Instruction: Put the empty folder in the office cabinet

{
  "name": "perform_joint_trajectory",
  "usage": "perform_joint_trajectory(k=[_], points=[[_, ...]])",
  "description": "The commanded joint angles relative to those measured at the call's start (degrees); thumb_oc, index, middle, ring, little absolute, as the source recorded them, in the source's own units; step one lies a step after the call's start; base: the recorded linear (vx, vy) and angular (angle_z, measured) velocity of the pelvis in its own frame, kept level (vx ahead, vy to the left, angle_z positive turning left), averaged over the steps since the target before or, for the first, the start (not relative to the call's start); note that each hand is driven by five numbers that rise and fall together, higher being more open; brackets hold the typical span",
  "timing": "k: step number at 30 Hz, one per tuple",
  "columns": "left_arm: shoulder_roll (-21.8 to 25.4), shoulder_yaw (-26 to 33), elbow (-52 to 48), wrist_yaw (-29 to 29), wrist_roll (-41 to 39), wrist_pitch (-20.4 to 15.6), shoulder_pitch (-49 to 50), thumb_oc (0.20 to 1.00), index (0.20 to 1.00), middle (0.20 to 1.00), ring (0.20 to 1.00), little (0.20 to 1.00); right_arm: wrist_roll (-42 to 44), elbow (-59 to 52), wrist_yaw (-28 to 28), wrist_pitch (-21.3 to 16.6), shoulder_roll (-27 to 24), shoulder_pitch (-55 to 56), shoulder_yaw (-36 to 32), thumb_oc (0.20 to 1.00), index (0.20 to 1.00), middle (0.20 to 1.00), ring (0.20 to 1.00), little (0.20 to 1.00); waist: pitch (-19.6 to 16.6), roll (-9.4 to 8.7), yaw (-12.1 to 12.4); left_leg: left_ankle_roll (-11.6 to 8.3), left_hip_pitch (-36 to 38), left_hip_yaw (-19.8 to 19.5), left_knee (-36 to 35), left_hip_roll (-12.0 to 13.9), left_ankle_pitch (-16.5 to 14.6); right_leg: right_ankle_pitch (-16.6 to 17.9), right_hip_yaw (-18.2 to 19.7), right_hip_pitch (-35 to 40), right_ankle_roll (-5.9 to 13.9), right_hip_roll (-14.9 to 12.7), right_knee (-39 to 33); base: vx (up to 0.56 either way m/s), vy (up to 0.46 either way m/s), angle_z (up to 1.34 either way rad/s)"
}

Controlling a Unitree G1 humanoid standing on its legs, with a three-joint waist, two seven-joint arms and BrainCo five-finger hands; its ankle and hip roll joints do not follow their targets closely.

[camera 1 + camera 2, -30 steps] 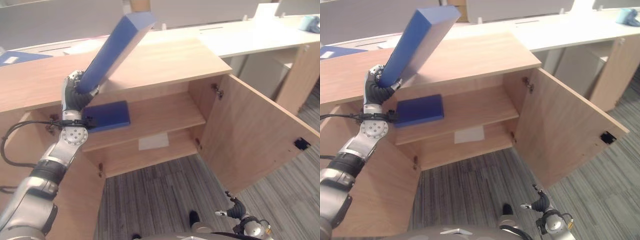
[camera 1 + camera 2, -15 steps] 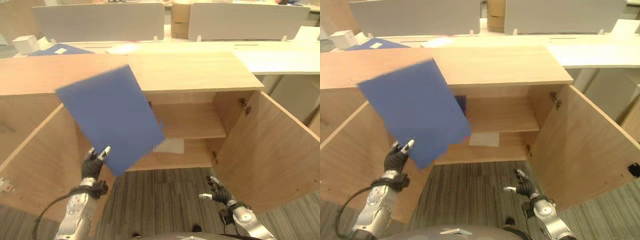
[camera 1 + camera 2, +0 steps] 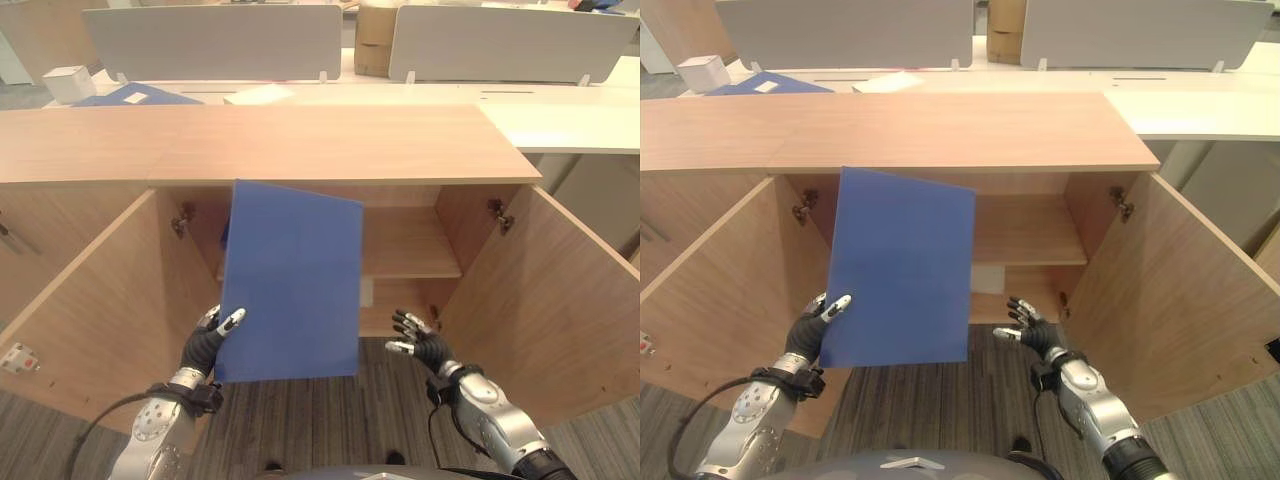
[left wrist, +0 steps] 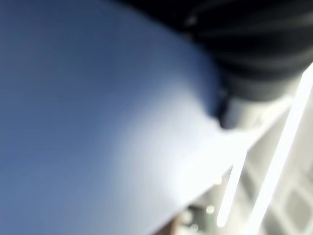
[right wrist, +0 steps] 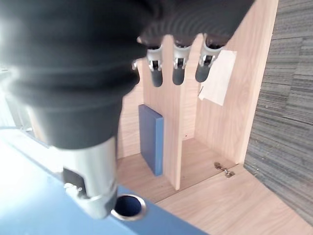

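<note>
I saw bright, even overhead light in both eye views. The cabinet (image 3: 330, 150) interior sat in soft shade under its top. The left wrist view was badly blurred, the folder (image 4: 88, 122) washed pale with glare streaks. The right wrist view had its near cover out of focus.

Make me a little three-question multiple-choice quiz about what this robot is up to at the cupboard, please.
1. Where is the blue folder?
A. held up before the open cabinet
B. on the floor
C. on the cabinet top

2. What colour is the second folder lying on the shelf?
A. red
B. blue
C. green

3. How are the cabinet doors?
A. both shut
B. one open
C. both open

Answers: 1 A, the left hand holds its lower corner; 2 B, seen past the open right hand; 3 C, both swung outward.
</note>
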Motion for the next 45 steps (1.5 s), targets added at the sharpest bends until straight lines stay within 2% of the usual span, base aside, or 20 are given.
perform_joint_trajectory(k=[1,9,15,28,36,45], points=[[2.99,-0.03,-3.76,0.18,3.61,-5.03,-7.97,0.200,0.200,0.200,0.200,0.200,6.02,-5.27,0.25,-0.85,-1.87,-6.61,-0.08,1.000,1.000,1.000,1.000,1.000,0.65,0.61,0.77,4.21,-0.35,-2.46,0.07,-2.72,-6.40,-3.27,-1.63,2.05,1.79,-0.84,0.18,0.00,0.000,0.00],[5.87,0.43,-5.88,5.51,10.70,-5.12,-9.48,0.200,0.200,0.200,0.200,0.200,10.64,-6.84,-1.17,0.82,-3.45,-10.97,-1.57,1.000,1.000,1.000,1.000,1.000,-0.11,0.31,2.18,4.26,-0.53,-2.98,0.07,-2.89,-6.49,-3.15,-2.11,2.00,2.10,-1.17,0.18,0.04,0.021,0.01],[6.94,0.89,-6.94,6.62,13.22,-5.94,-10.26,0.200,0.200,0.200,0.200,0.200,13.59,-8.00,-2.98,2.58,-3.68,-15.97,-2.01,1.000,1.000,1.000,1.000,1.000,-0.02,-0.15,3.34,4.35,-0.85,-3.37,0.07,-2.98,-6.47,-3.11,-2.61,1.95,2.13,-1.31,0.18,0.02,0.006,0.00],[5.69,-1.55,-9.05,7.24,12.12,-7.19,-12.91,0.200,0.200,0.200,0.200,0.200,17.84,-7.69,-8.88,5.09,-0.82,-24.88,0.07,1.000,1.000,1.000,1.000,1.000,0.00,-0.83,4.87,4.42,-1.27,-4.03,0.07,-3.22,-6.40,-2.88,-3.27,1.89,2.15,-1.44,0.18,0.01,-0.002,0.05],[4.09,-3.21,-9.67,8.78,11.10,-8.93,-15.22,0.200,0.200,0.200,0.200,0.200,18.58,-7.66,-10.16,5.65,0.96,-25.76,1.76,1.000,1.000,1.000,1.000,1.000,-0.21,-1.09,4.73,4.29,-1.34,-3.93,0.07,-3.10,-6.39,-2.78,-3.17,1.72,2.10,-1.36,0.18,0.00,0.000,0.00],[2.02,-5.34,-9.67,11.80,8.25,-8.84,-17.60,0.200,0.200,0.200,0.200,0.200,19.47,-7.64,-10.96,6.06,2.96,-26.65,3.43,1.000,1.000,1.000,1.000,1.000,-0.27,-1.19,4.39,4.12,-1.26,-4.02,0.07,-3.01,-6.49,-2.91,-3.09,1.80,1.95,-1.29,0.18,0.00,0.000,0.00]])
